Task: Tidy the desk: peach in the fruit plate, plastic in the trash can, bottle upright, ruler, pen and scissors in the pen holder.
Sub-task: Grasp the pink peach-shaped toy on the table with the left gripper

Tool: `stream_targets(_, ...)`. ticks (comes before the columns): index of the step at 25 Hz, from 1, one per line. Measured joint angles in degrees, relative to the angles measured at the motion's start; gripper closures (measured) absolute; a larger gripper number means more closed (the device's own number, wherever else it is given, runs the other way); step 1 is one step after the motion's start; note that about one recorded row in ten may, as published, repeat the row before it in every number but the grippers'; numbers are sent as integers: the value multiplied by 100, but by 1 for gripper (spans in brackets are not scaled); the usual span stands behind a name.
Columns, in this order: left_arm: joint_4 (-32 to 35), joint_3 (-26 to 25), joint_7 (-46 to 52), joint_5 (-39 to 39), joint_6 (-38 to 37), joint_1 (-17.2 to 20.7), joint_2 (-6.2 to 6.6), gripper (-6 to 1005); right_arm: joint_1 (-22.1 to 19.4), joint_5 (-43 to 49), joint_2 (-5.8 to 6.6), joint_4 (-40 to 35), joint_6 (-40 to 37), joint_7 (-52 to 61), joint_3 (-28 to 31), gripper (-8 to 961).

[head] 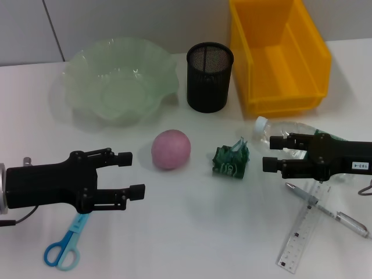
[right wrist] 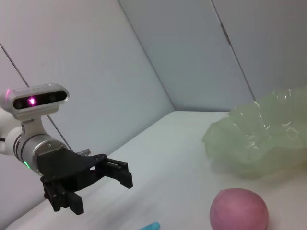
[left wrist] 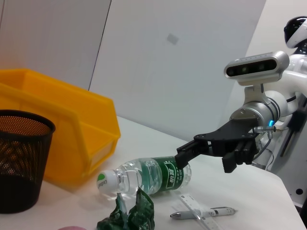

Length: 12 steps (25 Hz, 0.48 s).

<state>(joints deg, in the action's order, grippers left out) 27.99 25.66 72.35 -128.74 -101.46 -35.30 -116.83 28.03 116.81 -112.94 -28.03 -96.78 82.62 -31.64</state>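
**Inspector:** Checking the bottle (head: 290, 131) first: it lies on its side at centre right of the head view, white cap toward the upper left of the frame, long axis running from there toward the lower right, under the right claw (head: 268, 152).

**Assistant:** Handling?

**Inspector:** Clear thin plastic, probably light and slick, likely to dent under a hard squeeze. I judge the labelled mid-body the best hold, across the axis. The right claw stands open, fingers spread, holding nothing, poised over that body.

**Assistant:** And the peach (head: 171, 149)?

**Inspector:** Centre of the frame, on the desk (head: 186, 232), below the fruit plate (head: 119, 78). Round, so no axis; soft-skinned by appearance, needs a gentle hold at its widest girth.

**Assistant:** Left side?

**Inspector:** The left claw (head: 135, 174) at lower left is open and empty, pointing toward the peach, above the scissors (head: 67, 244). The crumpled plastic (head: 231, 160) lies right of the peach; the ruler (head: 302, 232) and pen (head: 328, 210) cross at lower right.
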Motion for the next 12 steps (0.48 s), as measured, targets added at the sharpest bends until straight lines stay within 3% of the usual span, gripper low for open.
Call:
stream_targets(6, 109, 0, 21, 16, 8, -22, -21, 194, 0, 0, -4, 0, 2, 0, 0, 119)
stream_targets(12, 664, 233, -15, 10, 277, -353, -104, 202, 2, 0, -8, 0, 2, 0, -1, 118)
